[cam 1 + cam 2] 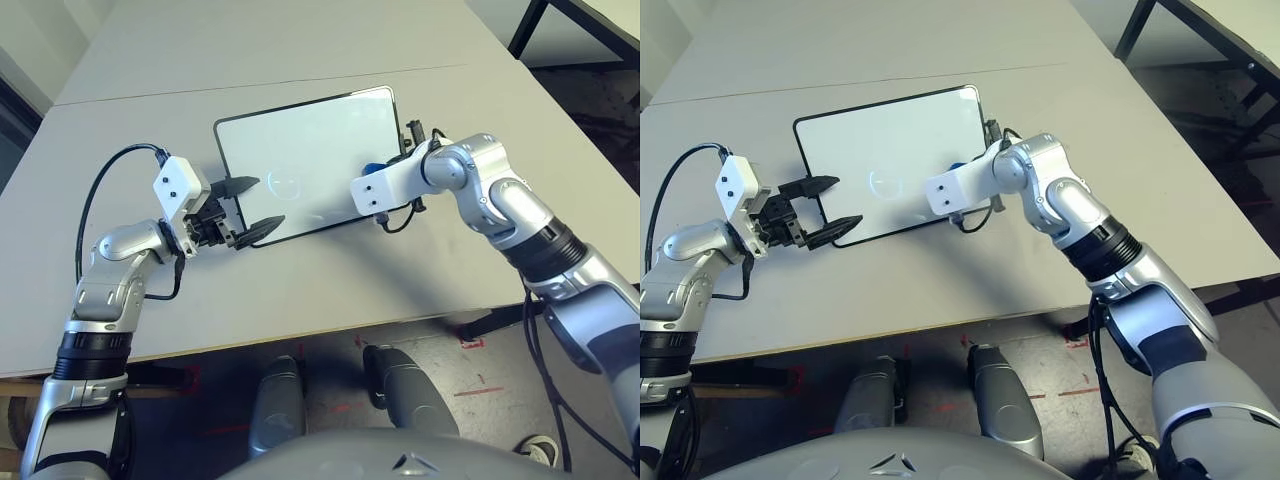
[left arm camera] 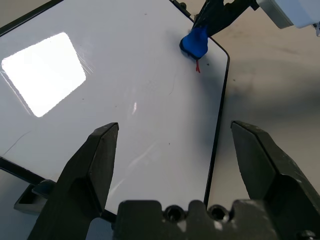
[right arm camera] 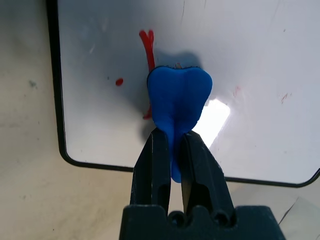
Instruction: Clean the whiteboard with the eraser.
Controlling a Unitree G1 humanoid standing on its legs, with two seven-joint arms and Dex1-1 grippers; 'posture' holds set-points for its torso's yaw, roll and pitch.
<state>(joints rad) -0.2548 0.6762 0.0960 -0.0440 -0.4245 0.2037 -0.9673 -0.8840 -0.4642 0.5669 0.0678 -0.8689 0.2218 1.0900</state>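
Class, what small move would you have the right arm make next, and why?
Probably lower the eraser, pinched in the right gripper, onto the red marks beside it. It is still held above the whiteboard, and the marks remain unwiped.

Bright, even overhead light. Sharp rectangular glare patch on whiteboard (image 2: 45, 72); smaller glint beside eraser (image 3: 179, 97). Soft dark shadow under eraser and along board's edge. Left gripper (image 2: 177, 160) fingers close to lens, slightly soft. Table (image 1: 300, 290) evenly lit, arm shadows faint.
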